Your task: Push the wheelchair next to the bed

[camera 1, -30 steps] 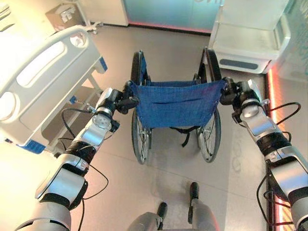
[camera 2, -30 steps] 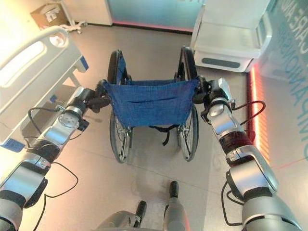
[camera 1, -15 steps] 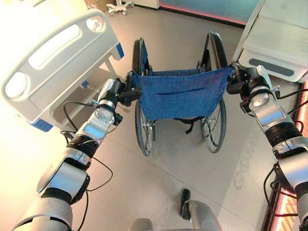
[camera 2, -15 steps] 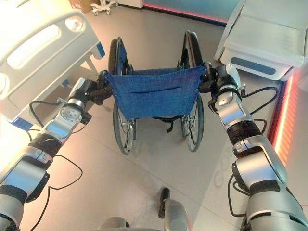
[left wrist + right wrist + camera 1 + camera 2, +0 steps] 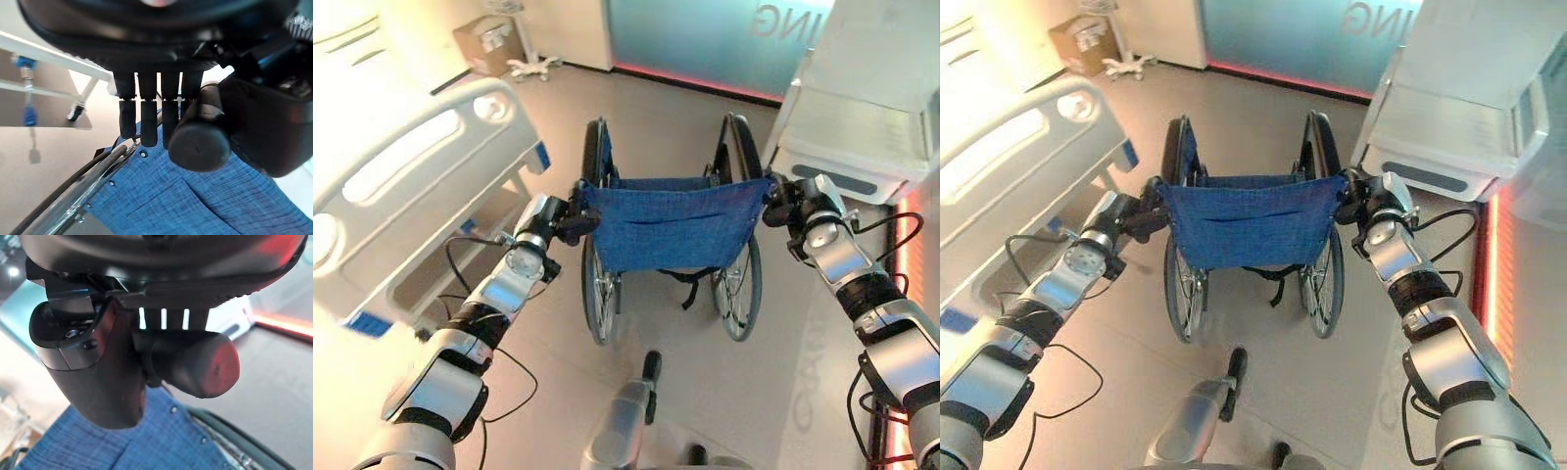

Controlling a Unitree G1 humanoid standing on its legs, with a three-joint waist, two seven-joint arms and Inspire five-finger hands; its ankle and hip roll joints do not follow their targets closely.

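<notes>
Bed (image 5: 401, 186): white, with a moulded end board, along your left side. It runs from the near left toward the far wall, and its end corner lies near the wheelchair's left wheel but apart from it.

Chair (image 5: 862, 127): white armchair on your far right, just beyond the right handle. A red light strip (image 5: 901, 294) glows along the floor beside it.

Wheelchair (image 5: 671, 220): centre of the floor, directly ahead of you, its back turned your way. The blue cloth backrest is stretched between the two push handles; the two large wheels stand upright, one on each side. It sits between bed and armchair, closer to the bed's end than alongside it.

Box (image 5: 487, 44): brown carton on the floor at the far left, against the wall beyond the bed.

Stand (image 5: 530, 67): a small white wheeled base just beside the box.

Left hand (image 5: 570, 217): at the backrest's left top corner. Your left wrist view shows the fingers (image 5: 149, 122) curled over the left handle (image 5: 198, 142), thumb wrapped round from the other side, so it is gripping.

Right hand (image 5: 783, 204): at the backrest's right top corner. Your right wrist view shows the thumb and fingers closed round the right handle (image 5: 195, 362), with blue cloth just past it.
</notes>
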